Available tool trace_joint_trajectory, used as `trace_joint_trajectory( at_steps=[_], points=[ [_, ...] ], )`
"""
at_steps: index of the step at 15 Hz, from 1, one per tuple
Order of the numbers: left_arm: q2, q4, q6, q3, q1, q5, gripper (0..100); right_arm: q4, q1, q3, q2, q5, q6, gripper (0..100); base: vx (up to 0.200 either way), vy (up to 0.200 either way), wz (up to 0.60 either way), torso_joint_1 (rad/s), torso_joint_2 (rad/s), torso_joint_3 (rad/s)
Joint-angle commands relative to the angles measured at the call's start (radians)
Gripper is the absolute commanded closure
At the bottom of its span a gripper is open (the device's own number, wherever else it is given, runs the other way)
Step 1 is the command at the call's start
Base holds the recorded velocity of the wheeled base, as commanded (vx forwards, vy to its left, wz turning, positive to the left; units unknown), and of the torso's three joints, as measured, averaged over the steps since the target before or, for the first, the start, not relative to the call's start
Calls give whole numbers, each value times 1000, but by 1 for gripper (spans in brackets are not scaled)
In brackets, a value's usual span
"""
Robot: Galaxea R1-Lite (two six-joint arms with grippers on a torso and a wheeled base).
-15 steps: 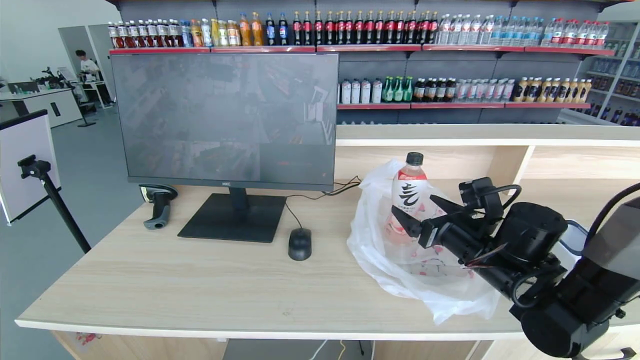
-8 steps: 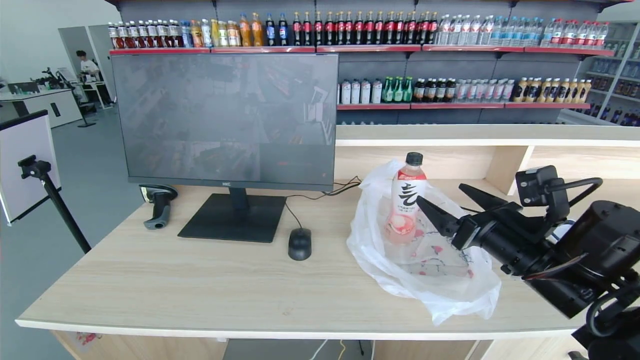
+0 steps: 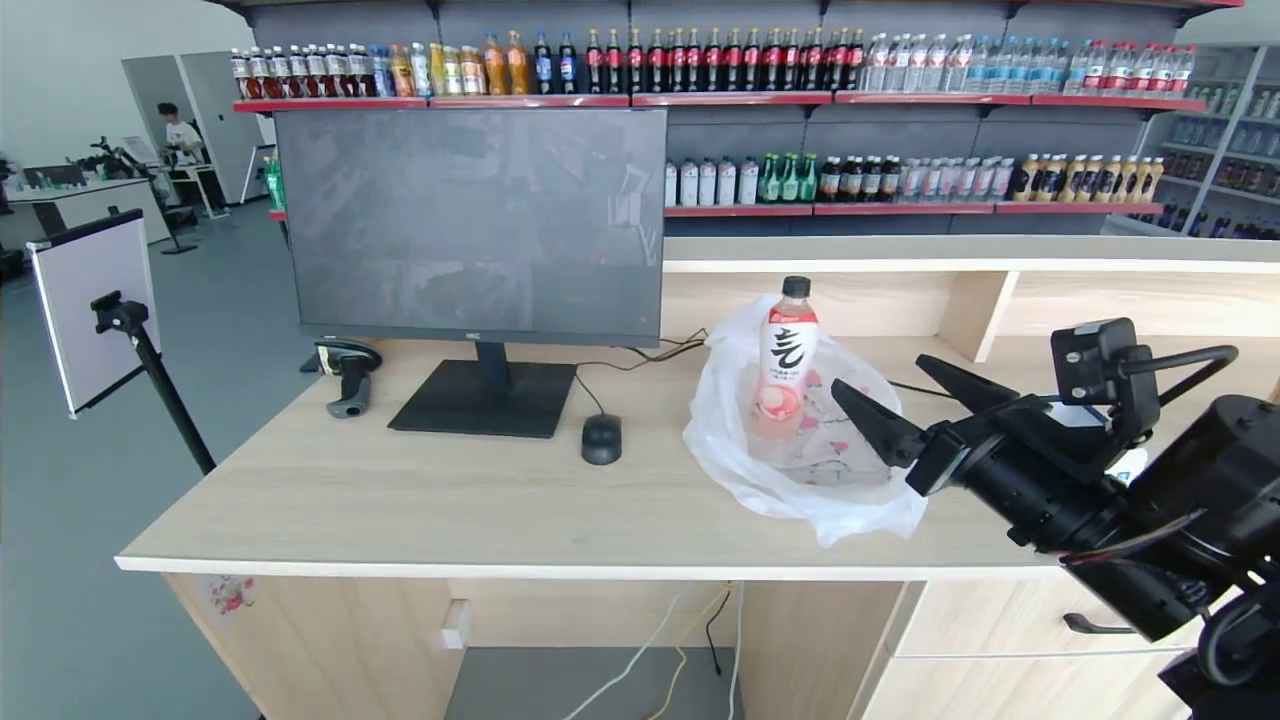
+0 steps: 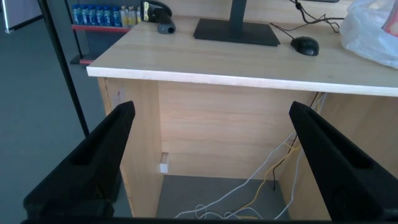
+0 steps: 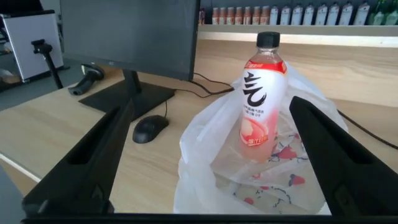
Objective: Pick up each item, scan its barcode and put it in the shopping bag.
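Plastic bag [image 3: 812,487], thin, crinkled and translucent, slumps on the pale wood-grain counter [image 3: 480,505]; a slim pink-labelled bottle [image 3: 787,350] stands upright inside it. Right gripper [image 3: 882,373], pointed black fingers spread wide and empty, hangs near the bag. Left gripper [image 4: 210,107], equally wide and empty, faces the counter's front. Flat monitor [image 3: 480,220], rounded mouse [image 3: 601,438] and scanner [image 3: 347,372] stand to the bag's left.

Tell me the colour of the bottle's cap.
The cap is black; the right wrist view shows it best.
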Motion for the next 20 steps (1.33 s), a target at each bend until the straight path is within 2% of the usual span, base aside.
trace_joint_trajectory(
  at_steps=[1, 3, 10, 11, 15, 20],
  points=[
    [0, 1, 9, -1, -1, 0, 0, -2, 4, -3, 28, 1, 1, 0, 0, -200, 0, 2, -2, -2],
    [0, 1, 17, -1, -1, 0, 0, -2, 4, -1, 31, 1, 1, 0, 0, -200, 0, 10, 0, 2],
    [0, 1, 6, -1, 1, 0, 0, -2, 2, 10, 16, 1, 2, 0, 0, -200, 0, 4, 2, 3],
    [0, 1, -3, -1, 1, 0, 0, -2, 1, 10, 16, 1, 2, 0, 0, -200, 0, 7, 2, 7],
    [1, 1, -3, -1, 1, 0, 0, -2, -4, 24, 17, 1, 2, 0, 0, -200, 0, 4, 5, 1],
    [0, 3, -6, -1, 1, 0, 0, -2, -42, 25, 17, 1, 4, 0, 0, -200, 0, 3, 1, 4]
  ],
)
